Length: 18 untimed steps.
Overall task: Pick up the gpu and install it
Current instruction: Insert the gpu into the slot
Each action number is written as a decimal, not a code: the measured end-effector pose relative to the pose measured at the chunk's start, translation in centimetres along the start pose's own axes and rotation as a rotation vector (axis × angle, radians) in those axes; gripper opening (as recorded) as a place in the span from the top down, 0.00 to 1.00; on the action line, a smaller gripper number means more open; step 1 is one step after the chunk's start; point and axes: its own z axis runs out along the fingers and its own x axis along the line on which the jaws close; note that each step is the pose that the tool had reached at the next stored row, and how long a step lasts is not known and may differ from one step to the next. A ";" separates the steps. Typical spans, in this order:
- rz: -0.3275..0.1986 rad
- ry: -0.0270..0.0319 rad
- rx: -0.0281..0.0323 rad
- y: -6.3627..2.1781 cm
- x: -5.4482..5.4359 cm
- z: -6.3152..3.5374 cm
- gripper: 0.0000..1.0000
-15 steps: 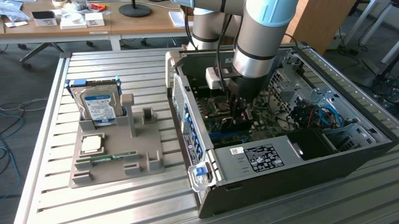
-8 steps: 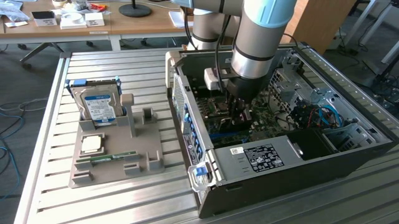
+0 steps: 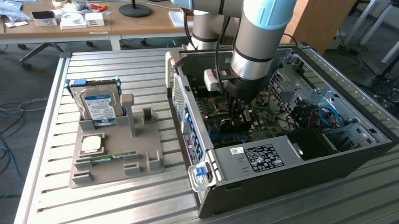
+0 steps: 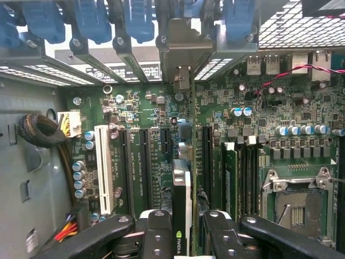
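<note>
I'm reaching down into the open case [image 3: 293, 154] at the centre-right of the exterior view, my gripper [image 4: 183, 229] clamped on the gpu [image 4: 182, 205] at the wrist view's bottom centre. The card stands edge-on just over the motherboard [image 4: 156, 113], bracket towards the rear slots. I judge this the install step: it calls for lining the edge with its slot [image 4: 207, 156] and pressing straight down.
</note>
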 end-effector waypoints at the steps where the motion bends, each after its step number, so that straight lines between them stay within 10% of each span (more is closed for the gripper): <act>1: 0.000 -0.0003 0.0001 0.00 0.0 0.04 0.73; 18: 0.000 -0.0010 0.0000 0.01 -0.1 0.17 0.73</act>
